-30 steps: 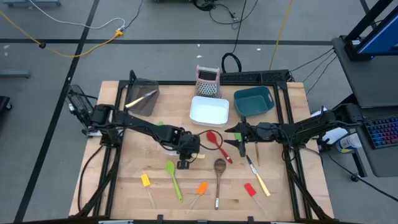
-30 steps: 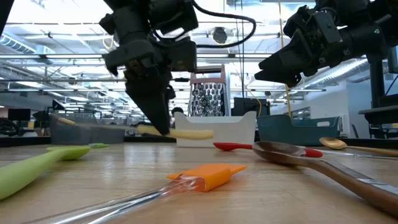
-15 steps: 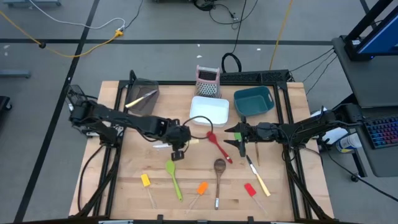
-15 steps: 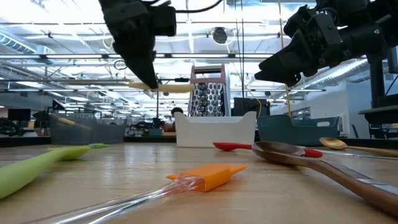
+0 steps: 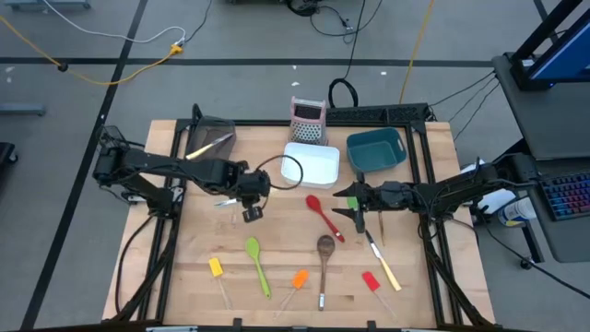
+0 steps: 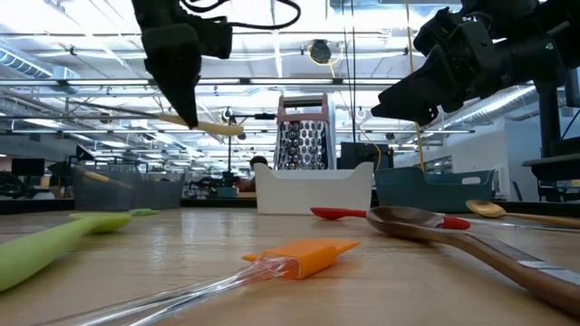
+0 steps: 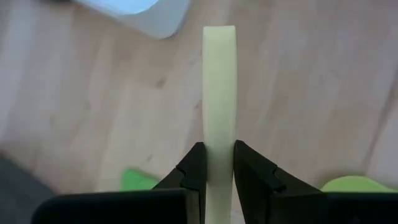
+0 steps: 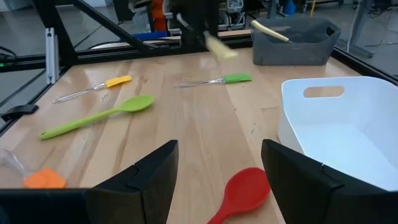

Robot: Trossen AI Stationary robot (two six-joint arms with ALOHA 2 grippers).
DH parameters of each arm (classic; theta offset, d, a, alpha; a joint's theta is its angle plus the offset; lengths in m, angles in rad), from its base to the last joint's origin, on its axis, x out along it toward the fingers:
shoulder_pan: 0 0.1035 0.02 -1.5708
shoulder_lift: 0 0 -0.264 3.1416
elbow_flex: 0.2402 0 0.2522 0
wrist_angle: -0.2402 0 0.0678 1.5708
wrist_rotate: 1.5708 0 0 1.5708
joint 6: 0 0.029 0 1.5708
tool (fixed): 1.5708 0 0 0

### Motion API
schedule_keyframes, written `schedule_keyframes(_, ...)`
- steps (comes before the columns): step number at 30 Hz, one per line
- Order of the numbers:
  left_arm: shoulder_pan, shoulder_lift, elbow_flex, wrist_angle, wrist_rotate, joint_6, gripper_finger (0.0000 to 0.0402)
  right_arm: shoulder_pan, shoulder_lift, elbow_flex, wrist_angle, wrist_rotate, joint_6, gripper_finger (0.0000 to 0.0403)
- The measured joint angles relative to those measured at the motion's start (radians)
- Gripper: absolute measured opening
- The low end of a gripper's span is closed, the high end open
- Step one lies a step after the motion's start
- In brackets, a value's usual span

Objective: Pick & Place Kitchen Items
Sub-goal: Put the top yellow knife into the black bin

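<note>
From above, the table has bare wood in the left part of the frame, below the dark mesh bin. The left end effector, clamped on a cream-handled knife, hangs above the centre-left, clear of the surface. Along the upper edge the white bin, the box grater and the teal bin stand close together and block that side. Lower centre is cluttered: green spoon, red spoon, wooden spoon, orange spatula, yellow spatula. The right end effector, fingers spread, sits right of centre beside the red spoon.
</note>
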Motion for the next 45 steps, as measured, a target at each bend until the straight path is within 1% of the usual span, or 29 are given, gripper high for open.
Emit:
schedule_keyframes(3, 0.028, 0.000, 0.000, -0.014, -0.007, -0.003, 0.0056, 0.000, 0.000, 0.000, 0.005, -0.004, -0.007, 0.0224)
schedule_keyframes(9, 0.088, -0.005, 0.000, -0.032, -0.009, -0.005, 0.0056, 0.000, 0.000, 0.000, 0.034, -0.002, -0.081, 0.0224)
schedule_keyframes(16, 0.153, -0.005, 0.000, -0.115, -0.109, -0.071, 0.0056, 0.000, 0.000, 0.000, 0.116, 0.001, -0.126, 0.0224)
schedule_keyframes(20, 0.196, -0.005, 0.000, -0.137, -0.120, -0.082, 0.0056, 0.000, 0.000, 0.000, 0.155, 0.007, -0.124, 0.0224)
schedule_keyframes(27, 0.269, -0.005, 0.000, -0.136, -0.122, -0.114, 0.0056, 0.000, 0.000, 0.000, 0.171, 0.106, -0.143, 0.0224)
schedule_keyframes(32, 0.328, -0.005, 0.000, -0.136, -0.138, -0.120, 0.0056, 0.000, 0.003, 0.029, 0.177, 0.108, -0.163, 0.0224)
schedule_keyframes(36, 0.376, -0.005, 0.000, -0.139, -0.138, -0.119, 0.0056, 0.000, 0.044, 0.075, 0.172, 0.107, -0.193, 0.0224)
schedule_keyframes(45, 0.475, -0.005, 0.000, -0.141, -0.138, -0.095, 0.0056, -0.023, 0.245, 0.238, 0.174, 0.107, -0.206, 0.0224)
